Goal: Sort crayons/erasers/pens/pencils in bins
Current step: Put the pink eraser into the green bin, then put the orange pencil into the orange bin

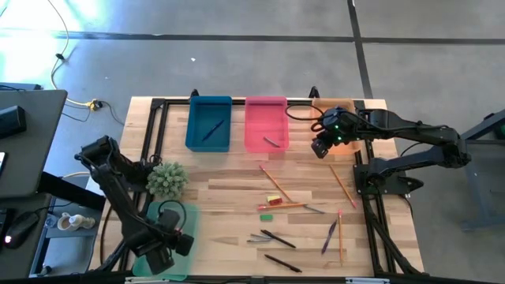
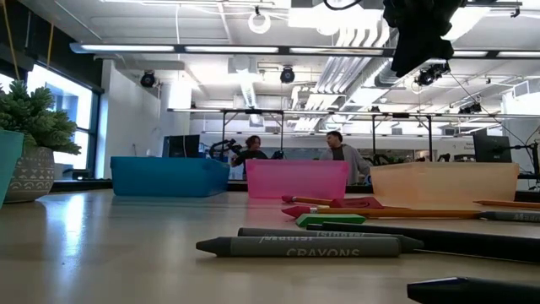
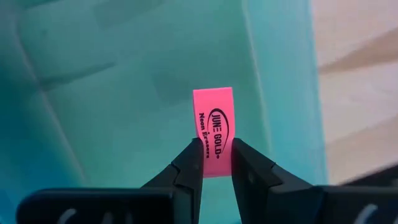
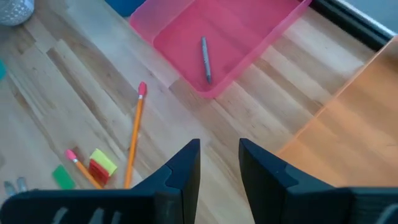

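pink eraser (image 3: pixel 214 132) is clamped in the left gripper (image 3: pixel 216 163) over the green bin (image 3: pixel 124 93); right gripper (image 4: pixel 219 163) hangs empty, fingers apart.

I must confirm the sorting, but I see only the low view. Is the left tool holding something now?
Observer: Yes. The left tool is shut on the pink eraser, above the green bin.
Operator: Does the pink bin have anything inside?
Observer: One grey crayon lies in the pink bin.
Operator: And the right tool?
Observer: The right tool is open and empty, over the table between the pink bin and the orange bin.
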You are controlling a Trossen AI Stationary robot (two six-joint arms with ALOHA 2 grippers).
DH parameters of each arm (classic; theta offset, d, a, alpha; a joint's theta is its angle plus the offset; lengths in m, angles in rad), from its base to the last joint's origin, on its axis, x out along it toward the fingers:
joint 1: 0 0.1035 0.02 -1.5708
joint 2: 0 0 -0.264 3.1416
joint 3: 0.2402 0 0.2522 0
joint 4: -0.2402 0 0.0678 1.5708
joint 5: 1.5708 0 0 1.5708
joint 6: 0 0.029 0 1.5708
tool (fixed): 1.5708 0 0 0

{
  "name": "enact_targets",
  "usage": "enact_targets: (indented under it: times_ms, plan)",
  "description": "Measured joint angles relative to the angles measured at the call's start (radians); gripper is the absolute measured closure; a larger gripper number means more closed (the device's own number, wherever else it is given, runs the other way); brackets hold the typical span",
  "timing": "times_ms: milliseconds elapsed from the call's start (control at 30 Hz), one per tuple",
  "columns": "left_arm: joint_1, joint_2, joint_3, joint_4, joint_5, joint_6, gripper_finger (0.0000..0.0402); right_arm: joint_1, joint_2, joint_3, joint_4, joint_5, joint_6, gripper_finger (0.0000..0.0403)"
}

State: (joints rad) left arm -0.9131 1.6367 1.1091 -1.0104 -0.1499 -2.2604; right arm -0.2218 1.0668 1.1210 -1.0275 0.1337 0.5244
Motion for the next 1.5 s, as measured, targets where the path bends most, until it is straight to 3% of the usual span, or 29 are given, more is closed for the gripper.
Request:
enact_targets:
  times_ms: [300,733,1100,1500]
  plan:
    - [0.027,0.0,-0.091,0.052,0.011,0.011,0.0346,0.017,0.0,0.0,0.0,-0.06,0.067,0.03]
    - [0.065,0.001,-0.146,0.086,0.059,0.064,0.0337,0.198,0.0,0.0,0.0,-0.08,0.224,0.03]
    - [0.071,0.001,-0.146,0.085,0.064,0.109,0.0273,0.348,0.0,0.0,0.0,0.041,0.363,0.03]
    - [0.071,0.001,-0.146,0.084,0.114,0.185,0.0205,0.429,0.002,0.0,0.0,0.143,0.467,0.03]
